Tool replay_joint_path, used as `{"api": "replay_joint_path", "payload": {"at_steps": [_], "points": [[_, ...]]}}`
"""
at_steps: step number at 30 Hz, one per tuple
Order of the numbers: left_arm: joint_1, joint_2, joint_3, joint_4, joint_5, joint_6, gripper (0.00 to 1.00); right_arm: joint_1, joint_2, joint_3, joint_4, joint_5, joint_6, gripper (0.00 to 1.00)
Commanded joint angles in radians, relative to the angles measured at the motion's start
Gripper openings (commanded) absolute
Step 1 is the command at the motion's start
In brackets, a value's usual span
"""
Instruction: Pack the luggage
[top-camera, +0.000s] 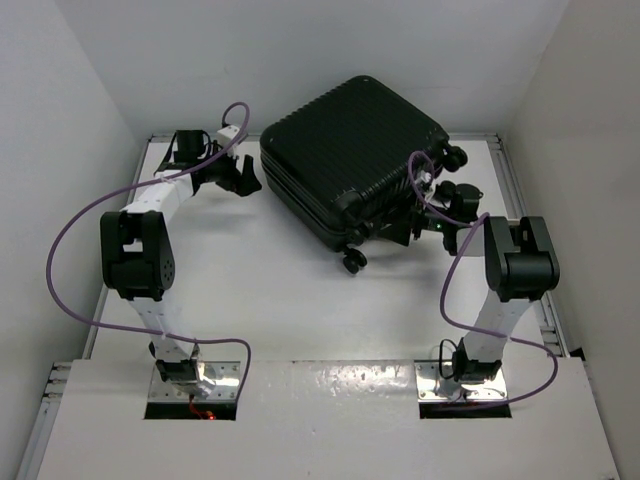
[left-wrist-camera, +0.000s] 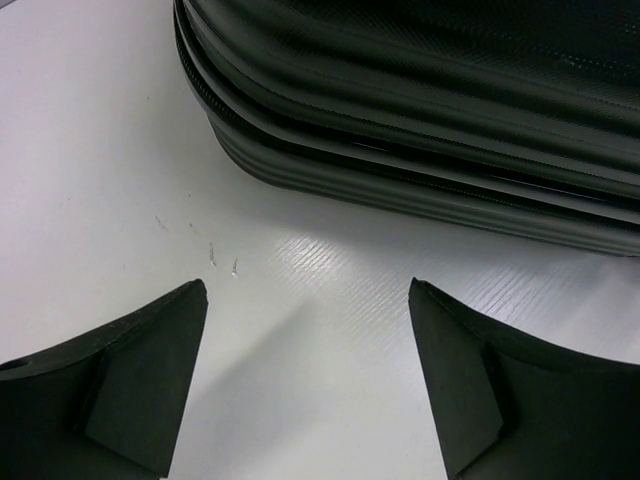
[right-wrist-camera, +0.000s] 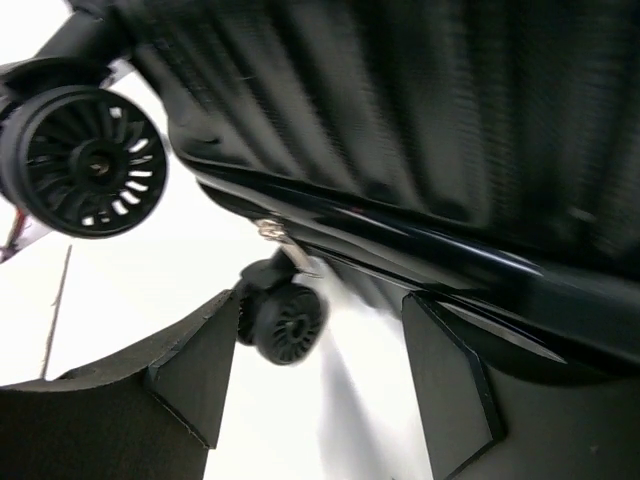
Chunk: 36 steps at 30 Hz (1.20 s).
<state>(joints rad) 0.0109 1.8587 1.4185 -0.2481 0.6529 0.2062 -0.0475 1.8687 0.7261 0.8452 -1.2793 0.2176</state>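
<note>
My left gripper (left-wrist-camera: 308, 300) and right gripper (right-wrist-camera: 322, 312) gape empty, flanking the ribbed black hard-shell luggage (top-camera: 350, 150) at upper centre.

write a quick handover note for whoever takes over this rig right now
Left gripper: open, empty, low over the table beside the left side of the luggage.
Right gripper: open, at the wheel end, clamping nothing.
The luggage lies flat at the far centre, shell halves together.
Done: it looks closed.
Left: can't tell if it's zipped; check the seam.
</note>
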Motion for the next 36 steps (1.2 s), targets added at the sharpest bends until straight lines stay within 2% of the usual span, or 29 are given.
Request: {"api": "replay_joint_path", "payload": {"at_steps": [1, 8, 17, 22, 26, 36], "points": [[-0.008, -0.023, 0.042, 0.006, -0.002, -0.014, 0.87, 0.04, -0.005, 0.036, 0.126, -0.069, -0.014, 0.66], [-0.008, -0.032, 0.024, 0.006, -0.012, -0.005, 0.87, 0.09, -0.02, -0.013, 0.112, 0.009, -0.061, 0.65], [-0.008, -0.05, 0.014, 0.006, -0.012, 0.004, 0.87, 0.146, 0.018, 0.032, 0.146, 0.02, -0.054, 0.65], [-0.008, -0.05, 0.005, 0.006, -0.012, 0.004, 0.87, 0.17, 0.043, 0.044, 0.186, -0.002, -0.046, 0.57], [-0.008, -0.05, 0.005, 0.006, -0.012, 0.004, 0.87, 0.176, 0.052, 0.062, 0.233, -0.006, -0.026, 0.46], [-0.008, -0.032, 0.045, -0.013, -0.012, 0.004, 0.87, 0.172, 0.052, 0.078, 0.304, 0.021, 0.054, 0.38]]}}
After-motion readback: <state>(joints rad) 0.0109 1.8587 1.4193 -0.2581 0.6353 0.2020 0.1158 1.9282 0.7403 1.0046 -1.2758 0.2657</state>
